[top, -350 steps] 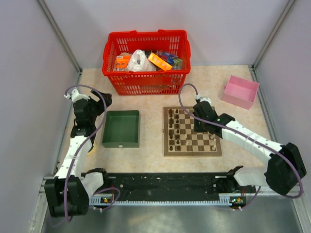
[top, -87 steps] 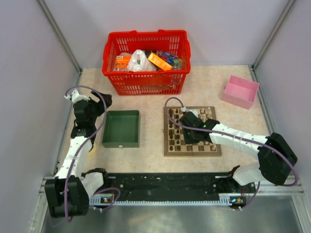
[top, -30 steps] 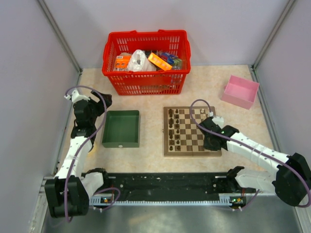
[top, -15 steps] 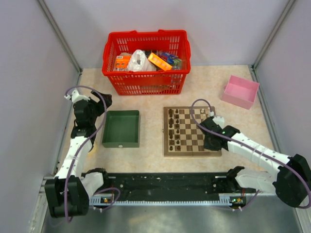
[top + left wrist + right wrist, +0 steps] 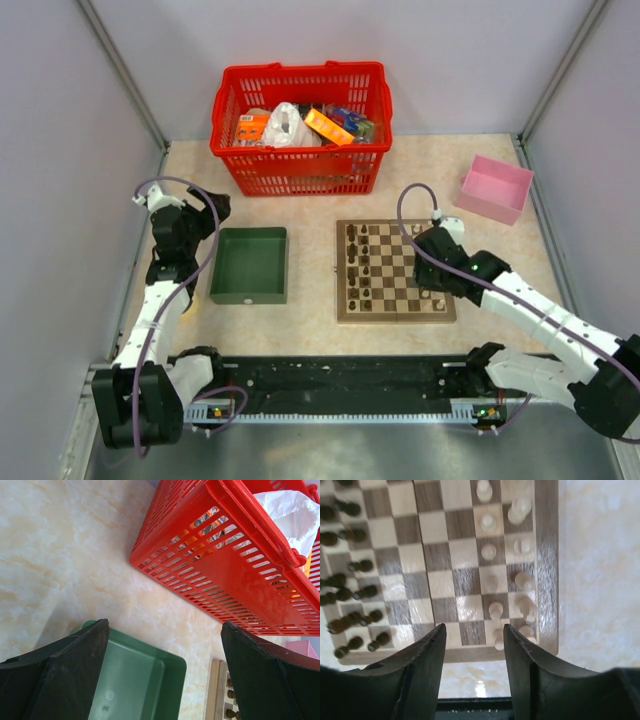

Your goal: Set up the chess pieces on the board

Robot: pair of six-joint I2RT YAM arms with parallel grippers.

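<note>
The right gripper (image 5: 474, 630) stands parted, its two black, matte fingers (image 5: 420, 670) gripping nothing and touching nothing. They hang above the near rim of the board (image 5: 547, 580), a checkered wooden square with visible grain and a tan border. Just beyond the right-hand finger the pale chess pieces (image 5: 490, 552) stand in two rough files, small rounded wooden figures. The dark chess pieces (image 5: 360, 566) cluster beyond the left-hand finger, on the board's far side.

The right arm reaches slantwise from its base, wrist pointing down at a tilt.

The left gripper (image 5: 164, 625) is spread wide and empty. Its fingers (image 5: 70, 670) frame the smooth green tray (image 5: 145, 680), with the red slatted plastic basket (image 5: 225, 580) farther ahead on the marbled table (image 5: 50, 555). That arm reaches forward over the table.
</note>
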